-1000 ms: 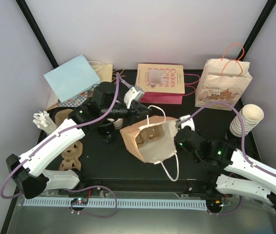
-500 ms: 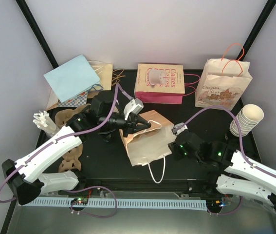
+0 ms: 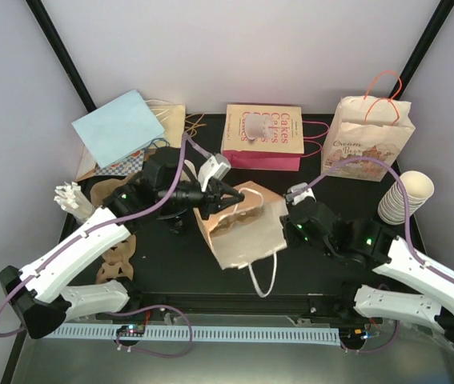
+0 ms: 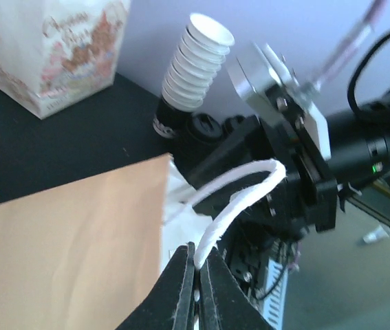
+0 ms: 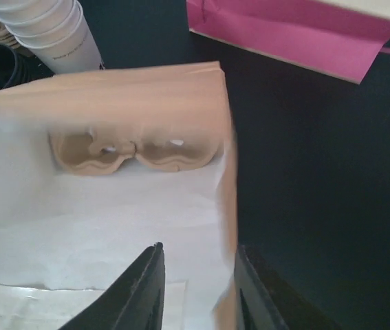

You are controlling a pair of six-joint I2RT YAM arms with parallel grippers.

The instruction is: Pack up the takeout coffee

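Far left of the black table (image 3: 170,268): a light-blue flat paper bag (image 3: 117,126) lies tilted on other bags in the back corner.
Left edge: brown moulded-pulp cup carriers (image 3: 116,270) lie partly under the left arm.
Left gripper (image 4: 196,265): its fingers are pressed together on the white cord handle (image 4: 239,196) of the centre bag, lifting it at the mouth.
Centre: a tan paper carrier bag (image 3: 243,236), white inside, lies with its mouth facing the right gripper. A second white cord loop (image 3: 263,276) trails toward the near edge.
Inside the bag: a brown pulp carrier (image 5: 136,151) sits against the far end.
Beyond the bag: white nested cups (image 5: 50,31) stand just past its far corner.
Takeout coffee: cannot tell where the single lidded cup is from these views.
Back centre: a cream-and-pink "Cakes" bag (image 3: 263,136).
Right gripper (image 5: 197,254): its fingers are parted and straddle the bag's side wall at the mouth without pinching it.
Back right: a printed "Cream" paper bag with orange handles (image 3: 367,140) stands upright.
Right edge: a tall stack of nested cream paper cups (image 3: 404,196).
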